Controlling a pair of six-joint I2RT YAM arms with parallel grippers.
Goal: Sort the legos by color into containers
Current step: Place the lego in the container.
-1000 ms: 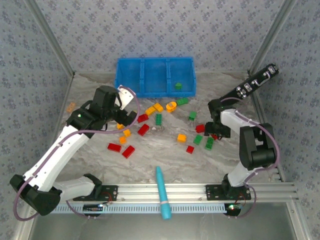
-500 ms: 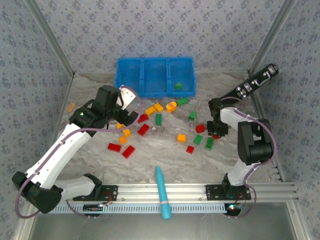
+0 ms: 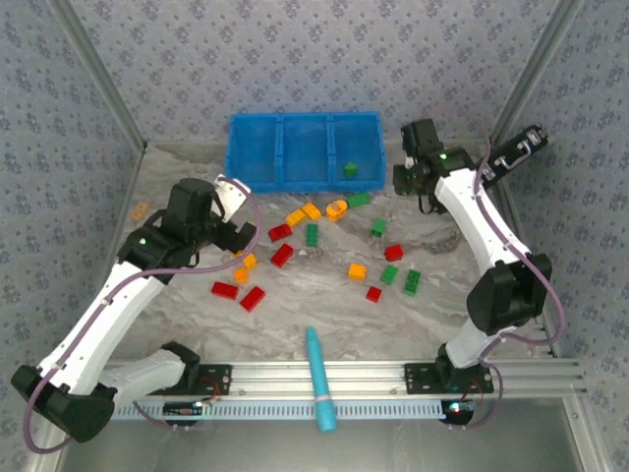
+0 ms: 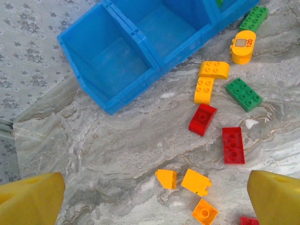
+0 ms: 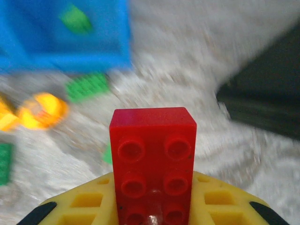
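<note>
The right end effector (image 3: 409, 180) was closed on a red brick (image 5: 152, 161), which stood upright between its yellow pads with its studs facing the wrist camera. From above, this end effector hung just beside the right end of the blue bin (image 3: 305, 116), near its outer corner and raised off the surface (image 3: 314, 315). The bin sat at the far side with three compartments side by side. A single green brick (image 3: 349, 169) lay in the right compartment, and the other two looked bare.

The left end effector (image 3: 244, 234) was wide open and held nothing. Its yellow fingers (image 4: 28, 199) were spread to either edge of the wrist view, above a few orange bricks (image 4: 197, 182).

The remaining bricks (image 3: 312, 234) lay scattered across the middle of the surface in red, green and orange, some of them close to the bin. A teal pen (image 3: 319, 379) lay near the front rail, and a long black device (image 3: 511, 152) leaned at the right wall.
</note>
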